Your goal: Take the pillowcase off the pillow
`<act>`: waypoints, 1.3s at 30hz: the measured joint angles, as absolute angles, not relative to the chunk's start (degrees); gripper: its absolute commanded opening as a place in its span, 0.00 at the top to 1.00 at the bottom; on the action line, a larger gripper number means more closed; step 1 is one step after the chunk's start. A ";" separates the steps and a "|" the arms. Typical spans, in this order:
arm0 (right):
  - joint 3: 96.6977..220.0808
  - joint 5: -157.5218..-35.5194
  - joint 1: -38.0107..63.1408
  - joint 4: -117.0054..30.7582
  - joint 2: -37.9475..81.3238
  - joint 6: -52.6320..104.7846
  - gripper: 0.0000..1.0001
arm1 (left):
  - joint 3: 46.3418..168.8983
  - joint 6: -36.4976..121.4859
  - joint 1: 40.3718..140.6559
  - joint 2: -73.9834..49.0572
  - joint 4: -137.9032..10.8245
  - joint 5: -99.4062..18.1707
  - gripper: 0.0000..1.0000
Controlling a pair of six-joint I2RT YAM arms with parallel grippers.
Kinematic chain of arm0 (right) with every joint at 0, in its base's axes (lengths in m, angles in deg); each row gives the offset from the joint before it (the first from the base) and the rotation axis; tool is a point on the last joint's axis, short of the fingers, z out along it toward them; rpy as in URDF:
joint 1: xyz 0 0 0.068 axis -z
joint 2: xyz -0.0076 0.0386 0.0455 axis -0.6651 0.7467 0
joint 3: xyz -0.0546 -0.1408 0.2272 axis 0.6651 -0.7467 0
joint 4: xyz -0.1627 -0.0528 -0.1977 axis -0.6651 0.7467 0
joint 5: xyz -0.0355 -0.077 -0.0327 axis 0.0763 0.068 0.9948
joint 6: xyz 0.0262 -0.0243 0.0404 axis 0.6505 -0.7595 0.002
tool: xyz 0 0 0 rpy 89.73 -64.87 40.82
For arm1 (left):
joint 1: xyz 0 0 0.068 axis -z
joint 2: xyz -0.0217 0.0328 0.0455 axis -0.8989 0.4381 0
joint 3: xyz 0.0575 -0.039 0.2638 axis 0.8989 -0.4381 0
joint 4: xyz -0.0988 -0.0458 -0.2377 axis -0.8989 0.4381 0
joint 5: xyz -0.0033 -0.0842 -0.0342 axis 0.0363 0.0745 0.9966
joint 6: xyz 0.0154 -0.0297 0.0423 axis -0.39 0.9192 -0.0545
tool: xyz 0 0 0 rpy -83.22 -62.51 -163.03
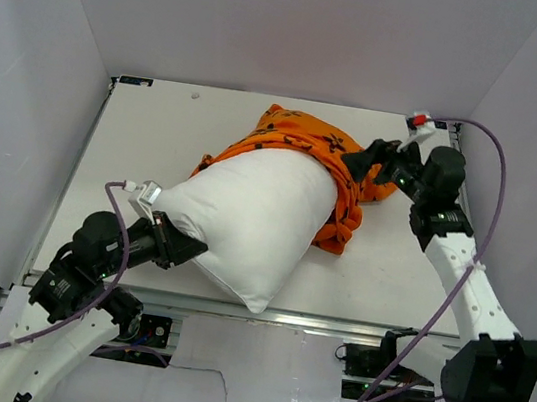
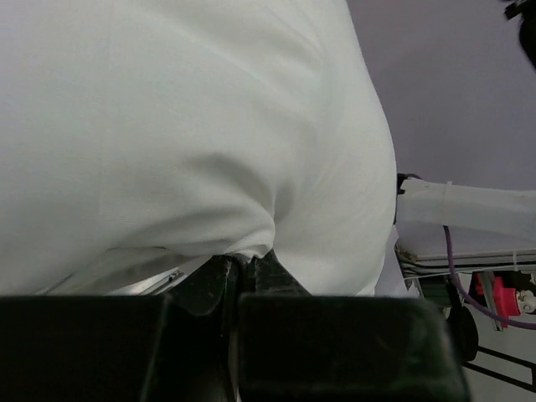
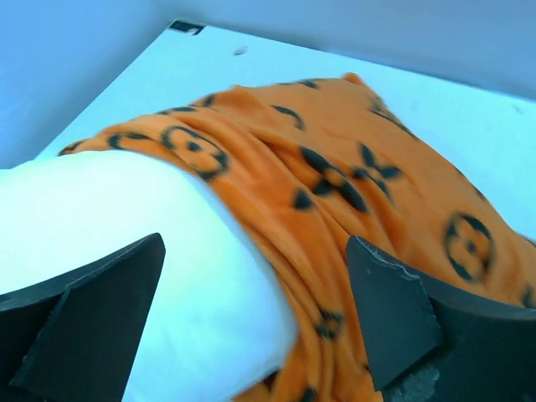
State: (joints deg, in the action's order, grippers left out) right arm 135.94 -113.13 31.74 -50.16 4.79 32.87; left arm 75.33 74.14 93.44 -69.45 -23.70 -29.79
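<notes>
Orange pillowcase [image 3: 352, 184] before gaping right gripper [image 3: 254, 249], left gripper [image 2: 243, 270] pinching white pillow [image 2: 193, 126]

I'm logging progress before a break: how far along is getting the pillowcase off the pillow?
Done: most of the pillow lies bare; the pillowcase is bunched over its far end only. In hand: the left claw pinches the pillow's near end; the right claw is open at the pillowcase, gripping nothing. Left: pull the last of it off.

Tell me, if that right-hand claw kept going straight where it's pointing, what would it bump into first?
Most likely the orange pillowcase, bunched right ahead between the open fingers of the right gripper; the white pillow sits just left of that line.
</notes>
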 measured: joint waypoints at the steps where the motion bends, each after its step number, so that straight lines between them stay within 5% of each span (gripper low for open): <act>1: 138.92 -113.70 29.86 -49.67 7.61 31.29 0.03 | 74.39 73.87 93.44 -68.76 -24.07 -29.24 1.00; 6: 152.16 -114.59 21.33 -46.83 22.36 22.59 0.05 | 70.63 73.09 93.36 -68.69 -25.80 -28.50 1.00; 12: 153.12 -114.83 16.79 -52.56 30.30 16.72 0.05 | 69.45 72.91 93.36 -71.03 -27.11 -27.91 1.00; 22: 176.79 -118.38 14.25 -37.76 48.26 5.92 0.02 | 69.08 72.89 93.36 -71.20 -27.35 -27.95 1.00; 25: 178.78 -115.93 13.22 -35.77 50.86 4.91 0.20 | 69.25 72.78 93.36 -70.77 -27.17 -28.39 1.00; 26: 179.55 -115.08 12.81 -35.62 52.13 5.02 0.37 | 69.84 72.56 93.36 -70.24 -26.87 -28.78 1.00; 28: 180.99 -114.03 12.70 -35.14 53.68 5.48 0.52 | 72.95 71.78 93.34 -68.14 -25.54 -29.79 1.00; 30: 184.09 -112.87 12.85 -34.22 55.67 6.25 0.92 | 78.72 70.66 93.23 -64.65 -23.81 -31.21 1.00; 39: 189.52 -104.85 16.98 -33.30 58.78 16.98 0.92 | 105.49 67.80 92.85 -55.25 -13.54 -40.54 1.00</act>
